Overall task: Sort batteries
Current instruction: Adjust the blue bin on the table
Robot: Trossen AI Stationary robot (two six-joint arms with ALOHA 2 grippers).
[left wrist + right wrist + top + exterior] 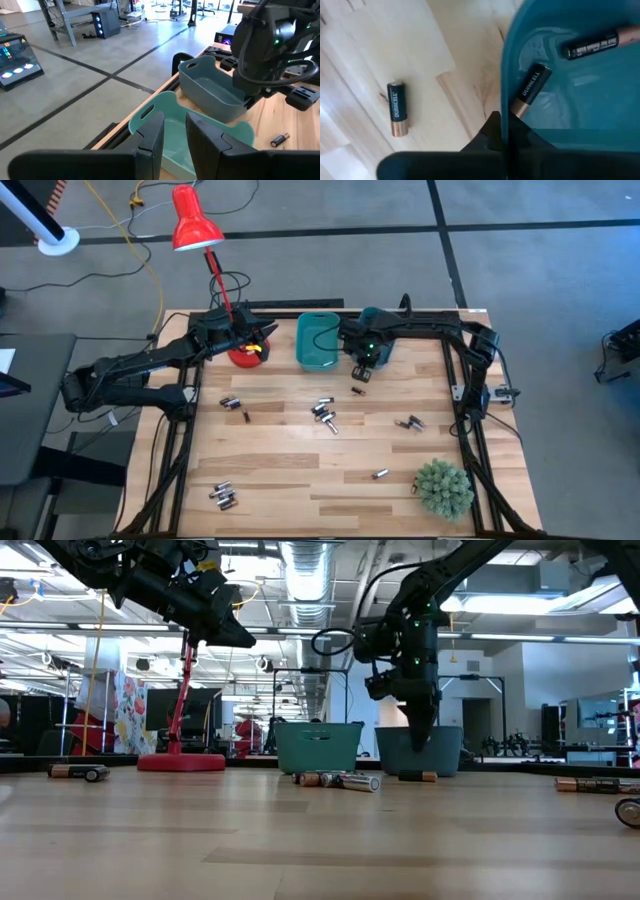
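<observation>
Nearest the low camera, at the bench's front edge, 1 battery (630,812) shows only in part; others lie scattered across the bench (290,470). A cluster (324,414) sits at mid-bench, a group of 3 toward the left edge, a group (223,496) near the front-left corner, a group of 3 toward the right edge, 1 cell (380,474) beside the artificial plant (443,487), and 1 cell (358,389) just in front of the right bin.

Handling, as a judgement: each cell is small, rigid and dense for its size, with a smooth round body that will roll and may slip. The fingers should close across the middle of the barrel, not the ends.

Containers: 2 teal bins stand at the rear edge. The left bin (317,340) shows no cells in its visible part. The right bin (580,100) holds at least 2 cells: 1 (530,91) leaning on the wall, 1 (592,46) lying further in.

Grippers: the right gripper (502,131) hangs at the right bin's front rim, fingers closed together and pinching the rim. The left gripper (174,136) hovers to the left of the left bin near the red lamp (195,220), fingers parted with a gap; no cell can be seen between them.
</observation>
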